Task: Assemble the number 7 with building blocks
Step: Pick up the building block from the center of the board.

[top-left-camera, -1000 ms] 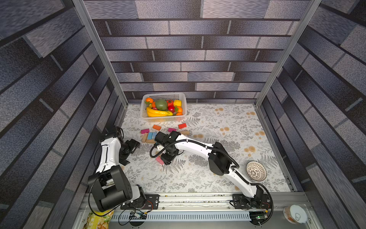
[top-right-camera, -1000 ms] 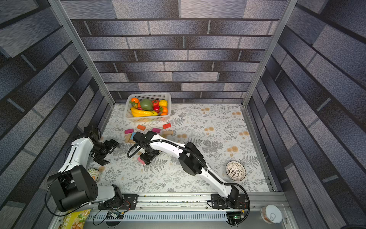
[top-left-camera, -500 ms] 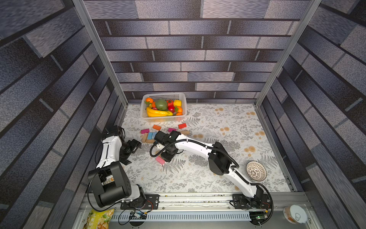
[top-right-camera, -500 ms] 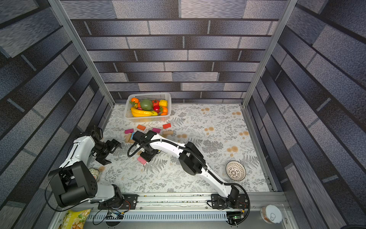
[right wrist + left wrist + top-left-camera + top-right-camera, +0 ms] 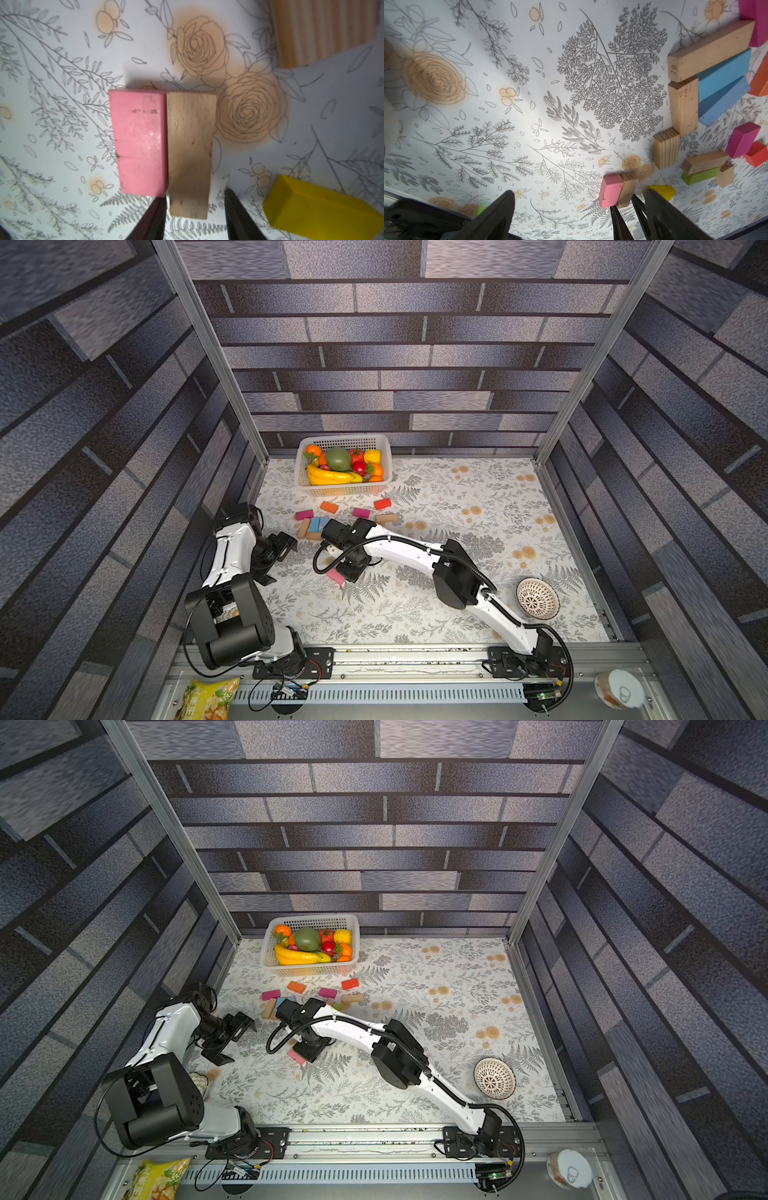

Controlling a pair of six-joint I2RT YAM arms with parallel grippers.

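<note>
1. Black left pincer [image 5: 286, 546]: jaws wide, empty, above the floral-print desk [image 5: 457, 539].
2. Pink block [image 5: 139, 143], scuffed paint, and tan block [image 5: 190, 153], bare wood, lie flat on the desk. Their long sides touch and their long axes are parallel, in line with the right pincer [image 5: 194, 195].
3. Right pincer: jaws narrow, flanking the tan block; a gap shows on one side.
4. Yellow block [image 5: 311, 207]: glossy, cut off by the frame edge. In both top views the pair is mostly hidden under the right pincer.

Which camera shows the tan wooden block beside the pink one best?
Right wrist: the plain tan wooden block fills the centre, flush against the pink rectangular block. Left wrist shows it small, end-on; top views mostly hide it under the right arm.
</note>
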